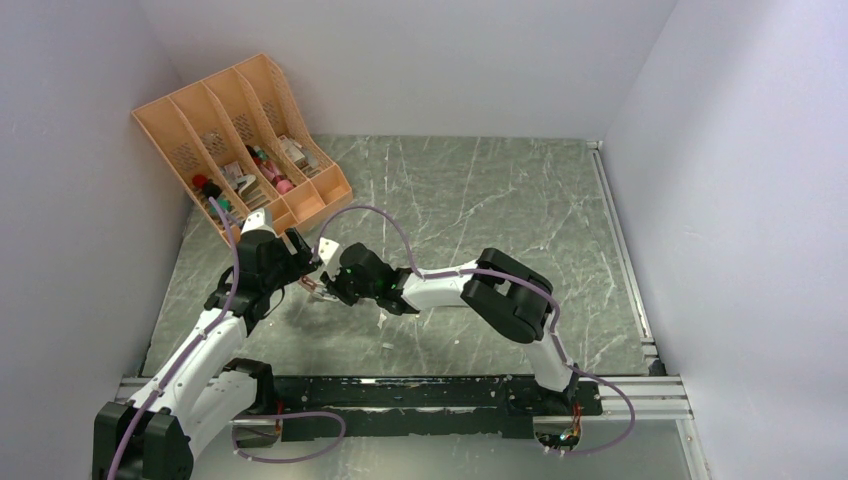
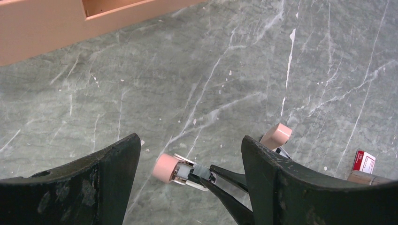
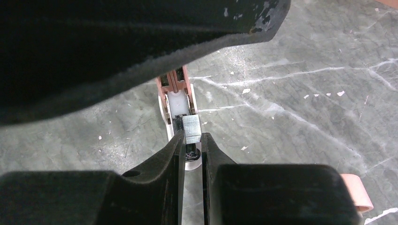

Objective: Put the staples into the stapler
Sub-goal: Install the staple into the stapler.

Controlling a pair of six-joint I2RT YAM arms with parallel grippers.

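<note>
Staples (image 3: 191,129): one short silvery strip, pinched between the tips of the right gripper (image 3: 192,140), which is clenched on it. The strip hangs just above the open magazine channel of the pink stapler (image 2: 166,168), at the end nearest the right wrist camera. It looks roughly parallel to the channel but sits slightly to one side of it. Whether it touches the rail, I cannot tell.

The stapler lies on the grey marbled table (image 2: 187,70) with its lid (image 2: 277,135) swung back, so the channel faces up. A white pusher block shows further along the channel, leaving the near part free for the strip.

The left gripper (image 2: 191,140) is released, fingers wide apart above the stapler. Judgement: it hovers clear of the body, so it does not stop the stapler from sliding while the strip goes in.

The red-and-white staple box (image 2: 363,161) sits well off to the side. The orange desk organizer (image 1: 240,140) stands in the far left corner.

Step in hand: seating the strip. It needs a small sideways correction, then lowering. Risk: a skewed strip jams on the channel wall or breaks apart.
</note>
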